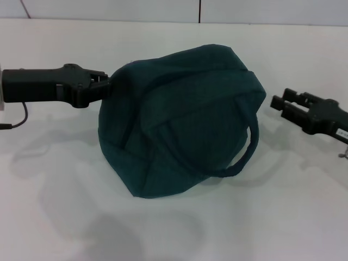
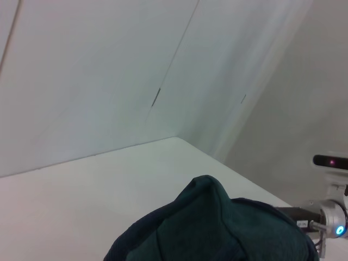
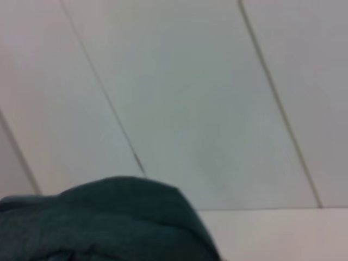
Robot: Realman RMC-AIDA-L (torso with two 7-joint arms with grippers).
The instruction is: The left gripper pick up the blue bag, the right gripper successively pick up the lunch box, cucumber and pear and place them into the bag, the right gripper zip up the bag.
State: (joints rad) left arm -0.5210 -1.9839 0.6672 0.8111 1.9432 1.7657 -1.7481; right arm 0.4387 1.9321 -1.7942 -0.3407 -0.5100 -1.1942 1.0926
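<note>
The blue bag (image 1: 179,119), dark teal cloth with a strap looping off its right side, bulges in the middle of the white table (image 1: 283,217). My left gripper (image 1: 106,84) is shut on the bag's upper left edge. To the bag's right, my right gripper (image 1: 283,102) hangs open, apart from the cloth, with nothing between its fingers. Both wrist views catch only the bag's top, as blue bag (image 2: 212,228) and blue bag (image 3: 109,217). The lunch box, cucumber and pear are out of view.
A white panelled wall (image 1: 174,10) runs behind the table. A black cable (image 1: 19,122) trails from the left arm at the table's left edge. The right arm's body (image 2: 326,215) appears beyond the bag in the left wrist view.
</note>
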